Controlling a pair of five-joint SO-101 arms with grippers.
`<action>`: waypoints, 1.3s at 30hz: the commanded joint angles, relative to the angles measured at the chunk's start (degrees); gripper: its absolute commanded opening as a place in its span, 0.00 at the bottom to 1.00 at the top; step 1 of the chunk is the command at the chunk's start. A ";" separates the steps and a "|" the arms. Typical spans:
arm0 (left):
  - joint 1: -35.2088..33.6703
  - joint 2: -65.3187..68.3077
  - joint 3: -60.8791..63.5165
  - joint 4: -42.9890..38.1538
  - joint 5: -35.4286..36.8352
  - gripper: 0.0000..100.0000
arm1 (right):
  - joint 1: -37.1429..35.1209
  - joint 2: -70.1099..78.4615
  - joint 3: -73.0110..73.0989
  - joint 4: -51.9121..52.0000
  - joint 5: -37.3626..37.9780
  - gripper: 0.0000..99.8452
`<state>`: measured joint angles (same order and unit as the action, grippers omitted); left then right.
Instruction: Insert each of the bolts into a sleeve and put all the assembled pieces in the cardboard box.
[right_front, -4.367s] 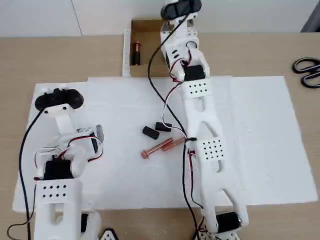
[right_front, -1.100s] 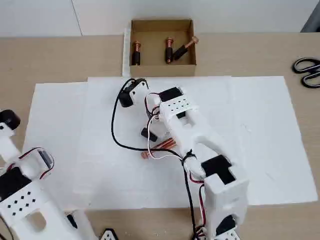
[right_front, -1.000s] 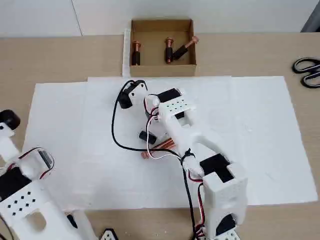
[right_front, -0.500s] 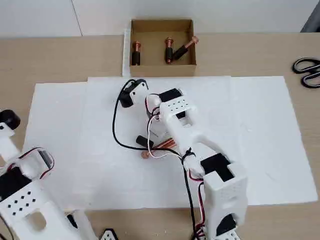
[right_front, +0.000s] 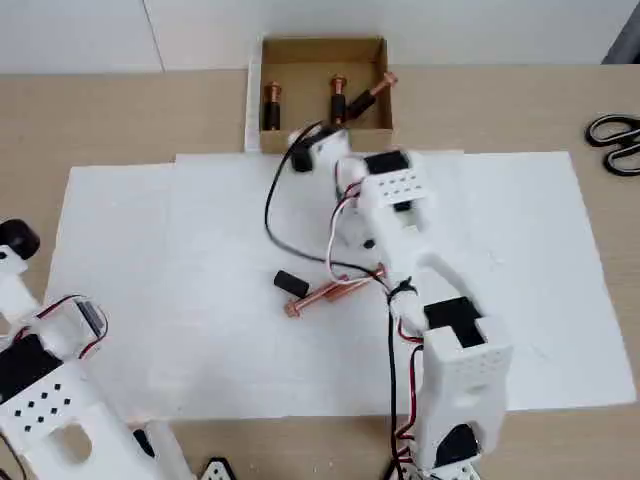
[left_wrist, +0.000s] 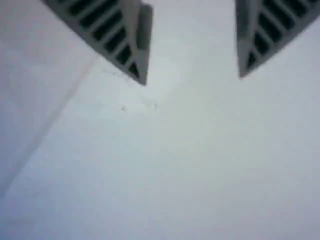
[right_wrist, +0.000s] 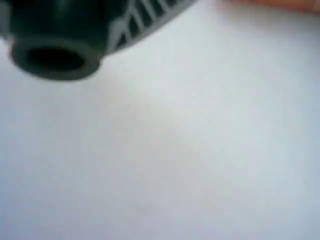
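Observation:
The cardboard box (right_front: 322, 139) stands at the back of the table and holds three bolts fitted in sleeves (right_front: 339, 98). A loose black sleeve (right_front: 291, 283) lies on the white sheet, and two copper bolts (right_front: 322, 295) lie side by side just to its right. My right gripper (right_wrist: 107, 30) is shut on another black sleeve (right_wrist: 55, 47), held just above the sheet with its open bore facing the camera. In the high view that arm (right_front: 395, 200) stands mid-sheet, right of the bolts. My left gripper (left_wrist: 192, 75) hangs open over bare sheet at the near left.
Black scissors (right_front: 618, 142) lie on the wooden table at the far right. The white sheet (right_front: 520, 260) covers most of the table. The left arm's base (right_front: 50, 400) fills the near left corner. A black cable (right_front: 275, 220) loops beside the right arm.
The right arm has swung to the right and back toward the box, carrying a sleeve. The loose sleeve has shifted slightly toward the front. The left arm has stayed put.

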<state>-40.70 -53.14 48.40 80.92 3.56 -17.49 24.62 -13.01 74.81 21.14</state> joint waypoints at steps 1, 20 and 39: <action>0.35 -0.70 -2.68 0.00 -0.53 0.11 | 1.54 -0.75 -9.32 6.46 -5.54 0.00; 38.86 0.09 -2.33 -16.62 -10.99 0.12 | 13.58 -8.40 -17.41 24.57 -19.08 0.00; 63.65 43.87 -34.77 -7.74 -11.25 0.12 | 28.79 -19.82 -10.20 24.31 -19.08 0.00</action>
<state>19.78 -13.85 20.26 71.87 -7.34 9.41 8.97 -23.38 98.29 2.68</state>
